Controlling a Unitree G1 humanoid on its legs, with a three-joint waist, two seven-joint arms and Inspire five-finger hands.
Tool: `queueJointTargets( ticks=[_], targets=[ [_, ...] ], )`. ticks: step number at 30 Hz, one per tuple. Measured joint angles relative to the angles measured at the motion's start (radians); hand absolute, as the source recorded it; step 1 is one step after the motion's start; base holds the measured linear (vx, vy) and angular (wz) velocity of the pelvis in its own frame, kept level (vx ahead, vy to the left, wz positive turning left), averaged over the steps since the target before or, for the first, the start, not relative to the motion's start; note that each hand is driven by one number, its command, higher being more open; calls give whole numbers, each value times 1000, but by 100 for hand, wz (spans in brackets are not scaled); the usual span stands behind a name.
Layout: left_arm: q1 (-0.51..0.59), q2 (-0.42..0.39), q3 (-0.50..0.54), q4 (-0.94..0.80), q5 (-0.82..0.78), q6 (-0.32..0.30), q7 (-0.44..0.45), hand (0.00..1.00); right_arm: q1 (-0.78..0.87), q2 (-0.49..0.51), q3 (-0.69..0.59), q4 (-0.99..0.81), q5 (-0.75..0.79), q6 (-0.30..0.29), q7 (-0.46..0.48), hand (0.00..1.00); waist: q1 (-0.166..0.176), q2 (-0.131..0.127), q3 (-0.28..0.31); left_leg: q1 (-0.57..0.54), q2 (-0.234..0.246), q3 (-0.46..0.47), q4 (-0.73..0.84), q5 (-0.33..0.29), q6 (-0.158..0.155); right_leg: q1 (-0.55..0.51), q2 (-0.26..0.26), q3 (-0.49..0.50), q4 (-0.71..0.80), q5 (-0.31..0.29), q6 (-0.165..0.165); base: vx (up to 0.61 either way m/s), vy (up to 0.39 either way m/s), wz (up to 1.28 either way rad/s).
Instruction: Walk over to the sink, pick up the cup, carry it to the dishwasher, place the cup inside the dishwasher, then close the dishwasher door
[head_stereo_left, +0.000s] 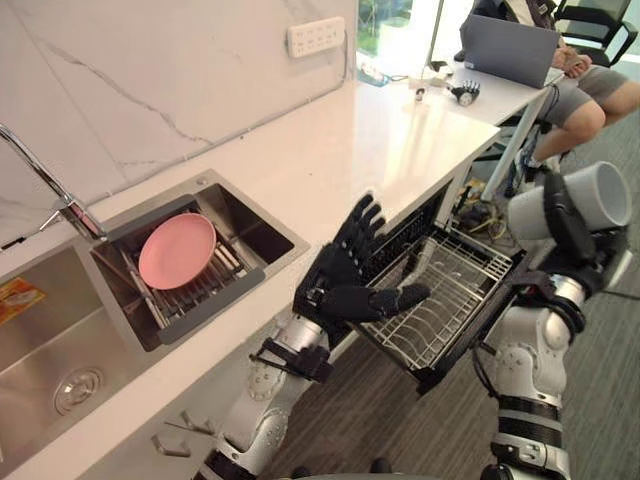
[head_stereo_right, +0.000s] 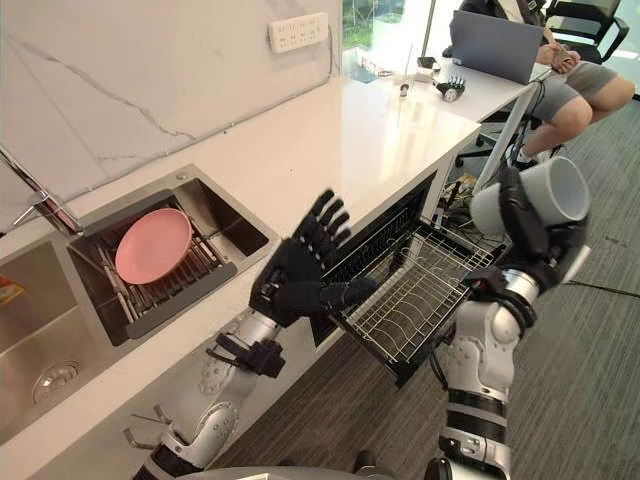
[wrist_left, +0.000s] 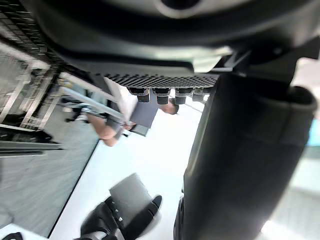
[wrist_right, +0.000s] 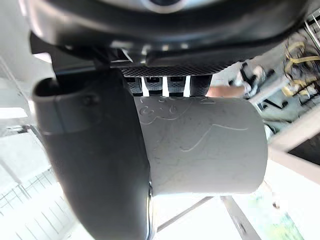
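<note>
Well, the sink (head_stereo_left: 252, 226) holds a pink plate (head_stereo_left: 177, 250); right hand (head_stereo_left: 566, 216) grips cup (head_stereo_left: 602, 194).

Pale grey cylindrical cup (wrist_right: 205, 145): sitting clasped in the dark right hand (wrist_right: 95, 165), thick thumb pressing along one side, fingertips (wrist_right: 155, 84) curling over the opposite wall.
</note>
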Motion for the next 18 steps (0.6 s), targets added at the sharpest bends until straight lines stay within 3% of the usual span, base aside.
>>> queueJointTargets(
  ticks=[6, 10, 13, 18],
  targets=[
    [1, -3, -33, 240, 143, 150, -53, 100, 76, 11, 18, 5, 1, 0, 10, 0, 5, -37, 23, -23, 6, -37, 15, 5, -5, 3, 4, -36, 0, -1, 1, -33, -18, 21],
    [17, -6, -6, 455, 211, 161, 30, 100, 114, 9, 38, 19, 1, 6, 102, 0, -1, -42, 27, -17, 13, -16, -1, -5, -11, 0, 8, -22, 1, -3, 2, -25, -5, -10],
    [72, 3, 135, 595, 287, 150, 124, 100, 123, -2, 47, 149, -8, 20, 207, 0, -13, -40, 41, -7, 19, -5, 7, -5, -17, 0, 8, -12, 27, -15, 16, 9, 1, -9],
    [121, 46, 280, 707, 423, 112, 176, 100, 114, -45, 128, 301, -93, 74, 271, 0, -1, -17, 61, -24, 23, 36, 80, -49, -15, 0, -14, -19, 78, -41, 25, -26, 49, 8]
  ],
)
